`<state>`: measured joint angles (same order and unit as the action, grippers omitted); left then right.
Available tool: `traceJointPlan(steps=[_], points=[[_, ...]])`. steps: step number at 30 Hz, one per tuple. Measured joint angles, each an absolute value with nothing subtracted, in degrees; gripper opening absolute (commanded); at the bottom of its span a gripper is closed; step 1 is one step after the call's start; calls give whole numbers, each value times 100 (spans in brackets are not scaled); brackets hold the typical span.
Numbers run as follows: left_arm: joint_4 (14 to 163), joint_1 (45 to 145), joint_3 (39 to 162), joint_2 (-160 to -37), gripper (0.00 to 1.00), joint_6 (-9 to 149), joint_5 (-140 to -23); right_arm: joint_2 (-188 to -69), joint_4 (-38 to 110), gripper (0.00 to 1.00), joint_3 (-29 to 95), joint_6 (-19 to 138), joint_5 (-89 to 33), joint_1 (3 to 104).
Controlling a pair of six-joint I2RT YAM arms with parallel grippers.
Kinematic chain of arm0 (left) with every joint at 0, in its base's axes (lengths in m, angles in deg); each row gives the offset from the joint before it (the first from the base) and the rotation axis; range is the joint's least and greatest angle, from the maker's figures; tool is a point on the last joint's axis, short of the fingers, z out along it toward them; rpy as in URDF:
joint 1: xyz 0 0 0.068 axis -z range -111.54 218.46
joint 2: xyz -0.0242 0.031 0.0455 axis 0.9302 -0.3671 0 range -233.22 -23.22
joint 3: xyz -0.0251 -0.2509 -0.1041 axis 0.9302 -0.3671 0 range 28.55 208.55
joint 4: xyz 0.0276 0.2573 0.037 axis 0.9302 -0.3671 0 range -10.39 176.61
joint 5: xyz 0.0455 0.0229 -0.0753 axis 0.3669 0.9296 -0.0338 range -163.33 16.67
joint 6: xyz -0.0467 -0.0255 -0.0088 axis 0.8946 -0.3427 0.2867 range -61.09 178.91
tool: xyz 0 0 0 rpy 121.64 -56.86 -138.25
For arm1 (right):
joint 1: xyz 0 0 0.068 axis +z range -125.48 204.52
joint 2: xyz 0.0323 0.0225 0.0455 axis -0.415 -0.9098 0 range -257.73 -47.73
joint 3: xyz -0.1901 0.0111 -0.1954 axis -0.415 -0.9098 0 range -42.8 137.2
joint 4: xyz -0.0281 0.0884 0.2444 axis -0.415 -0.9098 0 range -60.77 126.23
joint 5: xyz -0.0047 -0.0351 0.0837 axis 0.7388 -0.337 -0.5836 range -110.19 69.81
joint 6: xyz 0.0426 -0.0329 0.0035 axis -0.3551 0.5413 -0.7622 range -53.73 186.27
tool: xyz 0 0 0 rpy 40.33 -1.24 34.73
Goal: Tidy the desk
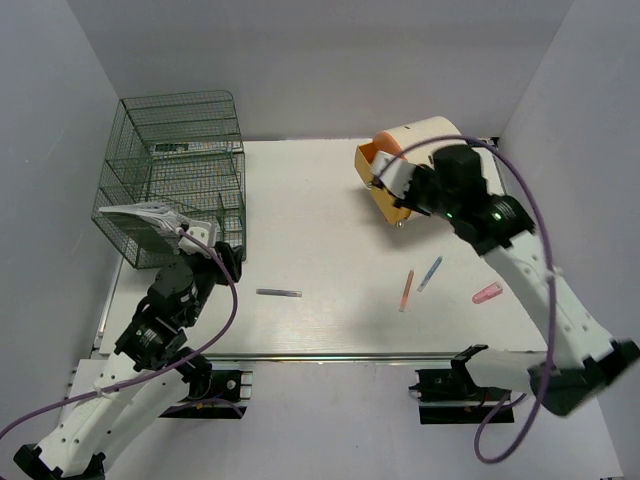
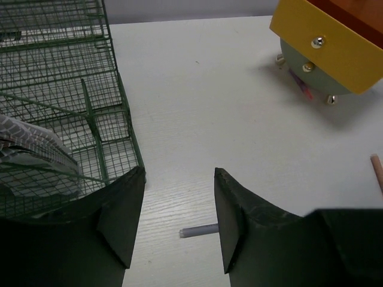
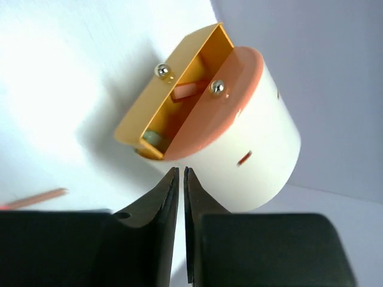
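Note:
The white desk (image 1: pixel 320 210) holds a grey pen (image 1: pixel 278 293), a red pen (image 1: pixel 406 290), a blue pen (image 1: pixel 430 273) and a pink eraser (image 1: pixel 487 293). My left gripper (image 1: pixel 226 258) is open and empty beside the green rack, just left of the grey pen. In the left wrist view its fingers (image 2: pixel 179 173) straddle bare desk, with the pen's end (image 2: pixel 200 230) between them. My right gripper (image 1: pixel 380 178) is shut and empty at the cream cylinder's (image 1: pixel 425 135) open yellow drawer (image 1: pixel 372 160). In the right wrist view its tips (image 3: pixel 181 170) sit just below the drawer (image 3: pixel 173 101).
A green wire-mesh rack (image 1: pixel 175 175) stands at the back left with a white striped object (image 1: pixel 150 215) on its lower shelf. The cylinder's drawer holds a pink piece (image 3: pixel 185 89). Grey walls close in the back and sides.

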<state>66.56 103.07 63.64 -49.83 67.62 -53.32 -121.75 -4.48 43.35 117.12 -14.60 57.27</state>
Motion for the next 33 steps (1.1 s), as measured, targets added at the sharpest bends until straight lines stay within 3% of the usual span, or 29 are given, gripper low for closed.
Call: traceJointPlan(steps=[4,6,8,9,10,11,14,22,24,27,33], points=[[6752,10307,6360,-4933,46,6718,-5552,-11088,-428,17,3170,11255,-2099,5238],[6780,10307,6358,-4931,47,6686,-5653,-10874,-481,21,2521,11104,-2276,4951],[6780,10307,6358,-4937,58,6666,-5760,-10841,-605,28,1938,11003,-2341,4630],[6780,10307,6358,-4942,64,6646,-5804,-10835,-726,40,1680,10988,-2363,4470],[6782,10307,6358,-4951,73,6646,-5850,-10804,-861,45,1472,10982,-2359,4341],[6782,10307,6358,-4959,76,6640,-5898,-10747,-992,48,1269,10997,-2335,4184],[6787,10307,6358,-4994,79,6644,-6000,-10557,-1333,58,928,11076,-2221,3806],[6782,10318,6358,-5125,80,6642,-6094,-10662,-1738,71,657,12092,-1312,3080],[6802,10318,6353,-5163,81,6640,-6097,-10839,-1777,81,576,12485,-1054,2914],[6846,10318,6338,-5235,81,6640,-6097,-11126,-1784,85,475,13030,-761,2698],[6889,10318,6274,-5469,81,6633,-6099,-11436,-1366,82,128,14066,-287,2411]])
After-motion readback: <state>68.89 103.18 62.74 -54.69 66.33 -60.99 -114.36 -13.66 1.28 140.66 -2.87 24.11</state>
